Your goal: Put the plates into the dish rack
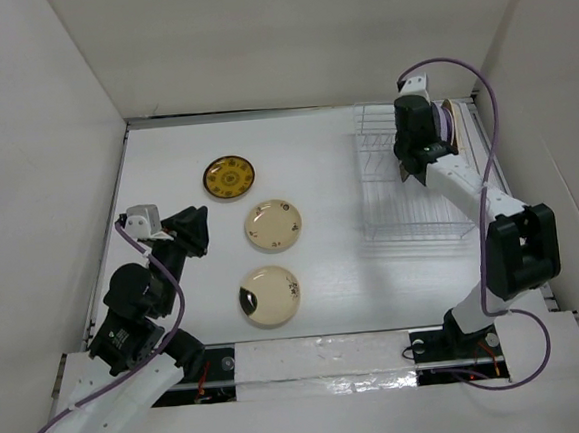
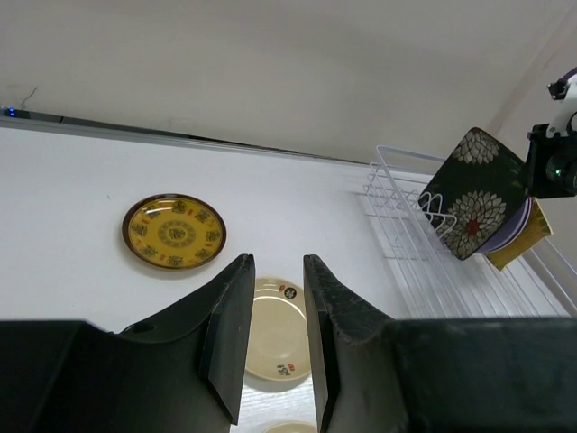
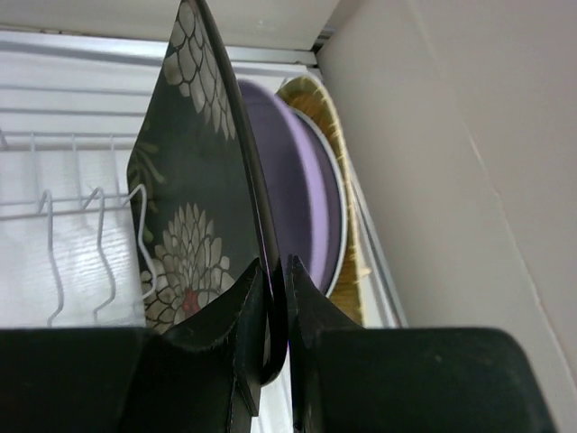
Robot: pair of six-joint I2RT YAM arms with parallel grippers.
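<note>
My right hand (image 3: 275, 271) is clamped on the upper edge of the black square plate (image 3: 189, 207), its rim pinched between my two fingers. I hold the plate on edge and tilted over the right-hand end of the dish rack (image 1: 413, 192), with its flowered face turned toward the open rows of prongs. Just behind it the lavender plate (image 3: 302, 207) stands upright in the rack. The mustard plate (image 3: 335, 135) stands behind that one, nearest the side wall. I cannot tell whether the black plate's lower corner touches the wire or hangs just above it.

My left hand (image 2: 278, 266) hovers high over the left side of the table (image 1: 356, 292), well apart from the rack. Its fingers stand parted with nothing between them.

Three plates lie flat on the table in a loose line running away from me. The dark-yellow patterned plate (image 1: 229, 177) is farthest, a cream plate (image 1: 273, 225) lies in the middle, and a second cream plate (image 1: 270, 295) is nearest my bases. From my left wrist the middle cream plate shows through the gap between my fingers, and the patterned one sits off to the left beyond it.
</note>
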